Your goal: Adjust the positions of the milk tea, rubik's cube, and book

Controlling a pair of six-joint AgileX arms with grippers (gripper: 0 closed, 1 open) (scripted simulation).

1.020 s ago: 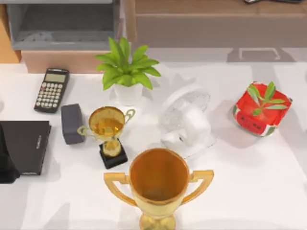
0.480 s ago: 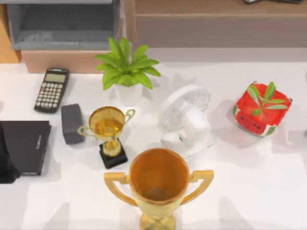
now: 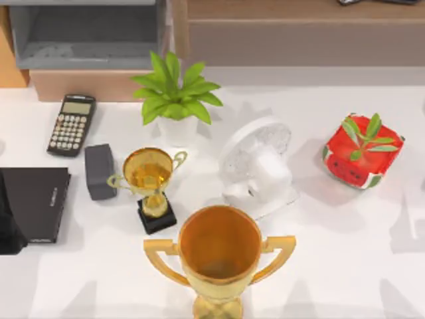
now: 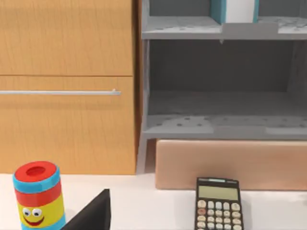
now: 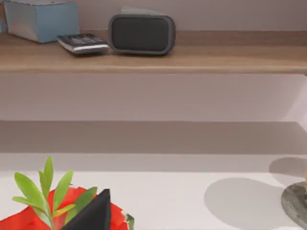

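You are at the opening step, by my judgement: nothing looks picked up, and both arms sit low at the table's outer sides, facing the back shelves. Your left gripper (image 4: 91,213) is at the left side, near the calculator (image 4: 217,205) and a striped cup (image 4: 37,195). Your right gripper (image 5: 92,214) is at the right side, just in front of the red pot (image 5: 19,223). You cannot tell whether either one is apart or together.

The book (image 5: 41,19), as I read it, is the flat black one lying on the table at the left, beside a small dark block. The striped cup may be the milk tea, though I cannot tell.

Next, pick one target and the arm nearer to it. For the book, bring your left arm to table height, approach level, and grip across its thickness without knocking the dark block.
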